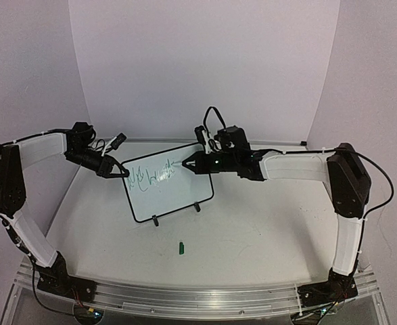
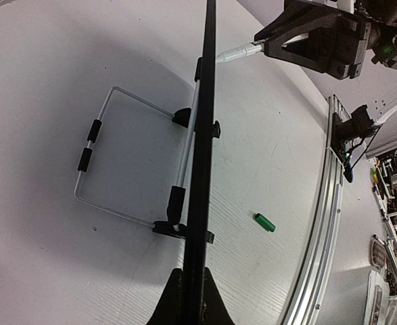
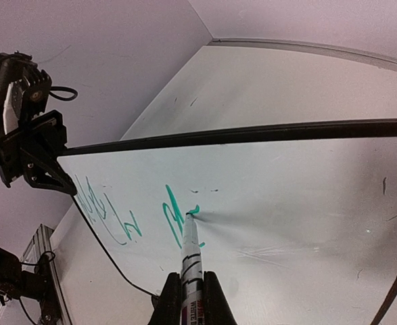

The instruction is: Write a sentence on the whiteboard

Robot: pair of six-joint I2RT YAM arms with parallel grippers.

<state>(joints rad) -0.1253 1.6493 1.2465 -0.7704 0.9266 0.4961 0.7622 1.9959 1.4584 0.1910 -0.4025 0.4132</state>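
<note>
The board (image 1: 170, 188) stands mid-frame on the worktop (image 1: 252, 230); left claw (image 1: 120, 170) clamps its upper-left corner, likely steadying it (against pen pressure); right claw (image 1: 188, 162) grips a marker (image 3: 191, 254), tip on the sentence (image 1: 151, 175).

Green sentence (image 3: 127, 217) on white whiteboard (image 3: 299, 183)

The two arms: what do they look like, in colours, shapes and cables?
The left arm and the right arm have long white shells with black joint housings. The left gripper and the right gripper are black and angular. A black cable loops above the right wrist, where a small green light shows.
</note>
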